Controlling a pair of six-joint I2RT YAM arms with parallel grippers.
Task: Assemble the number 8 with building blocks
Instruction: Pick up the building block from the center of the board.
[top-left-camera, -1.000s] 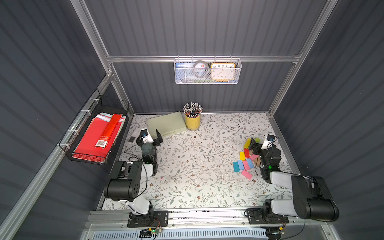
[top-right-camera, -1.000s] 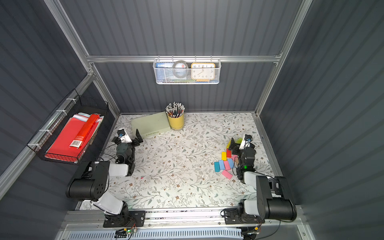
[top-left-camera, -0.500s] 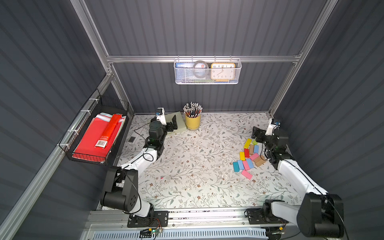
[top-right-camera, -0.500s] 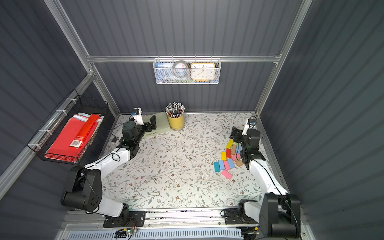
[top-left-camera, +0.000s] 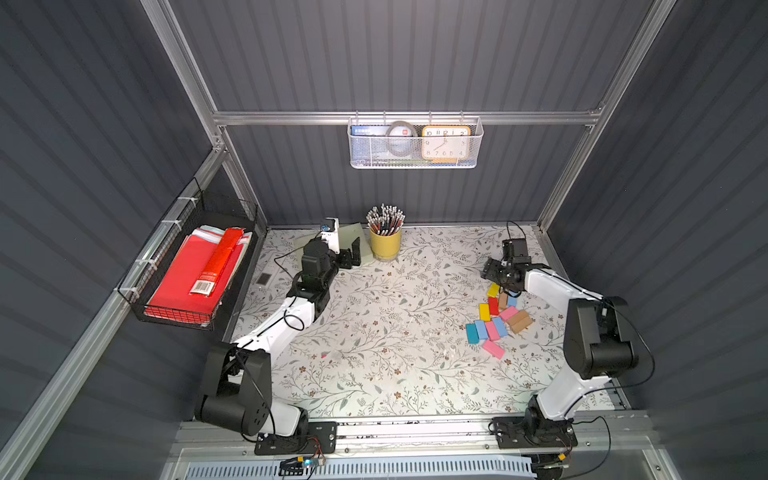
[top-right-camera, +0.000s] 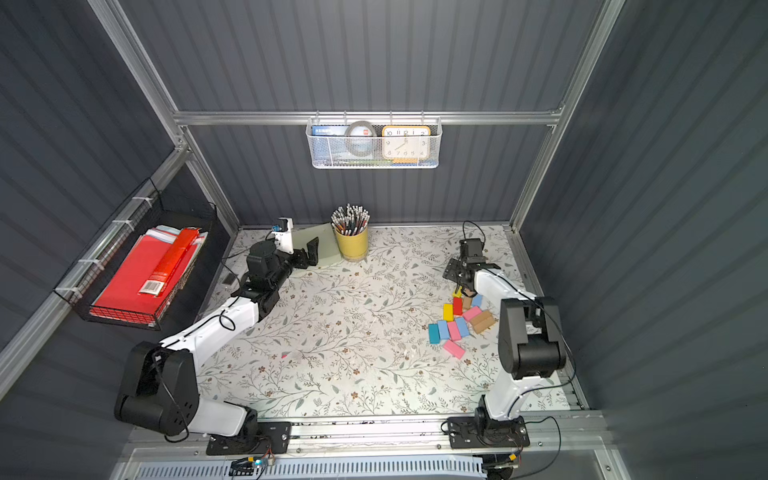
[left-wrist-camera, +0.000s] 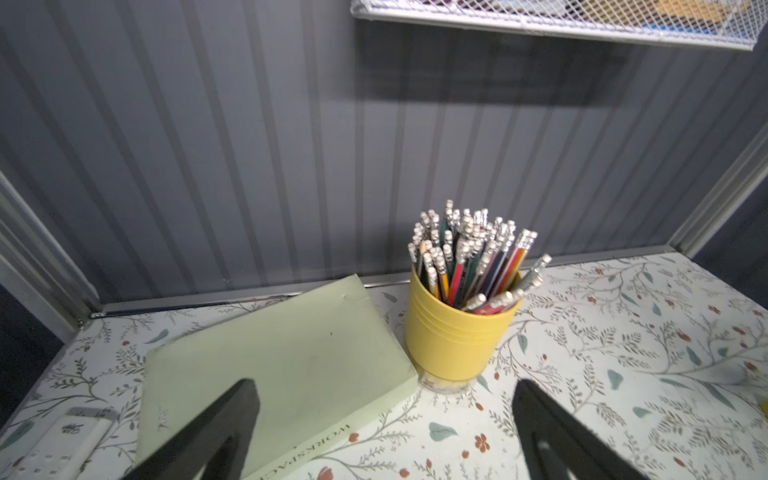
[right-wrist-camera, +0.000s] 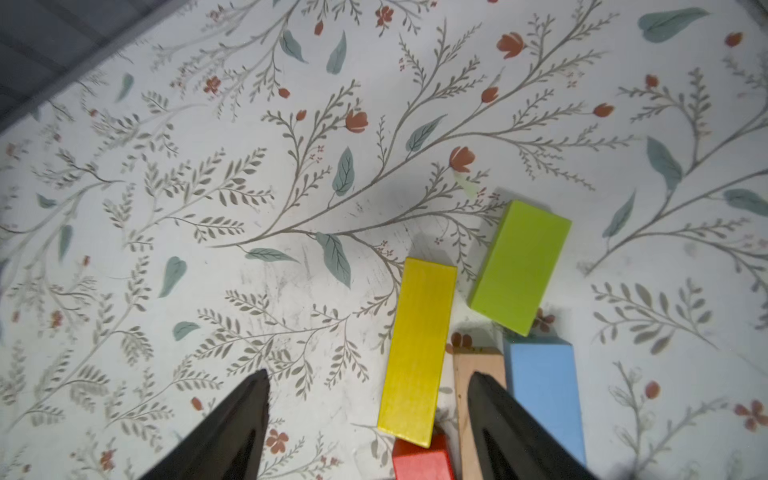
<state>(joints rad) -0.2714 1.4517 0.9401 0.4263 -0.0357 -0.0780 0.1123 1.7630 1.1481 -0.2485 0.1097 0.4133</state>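
Yellow block (right-wrist-camera: 417, 349): flat rect. slab, faint wood grain.

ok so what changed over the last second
Both arms unfolded from their tucked poses and stretched out toward the back. The left gripper is now open, facing the green book and the pencil cup. The right gripper is open over the far end of the building blocks, by the yellow block. Nothing was grasped or let go. The blocks, book and cup stayed put.
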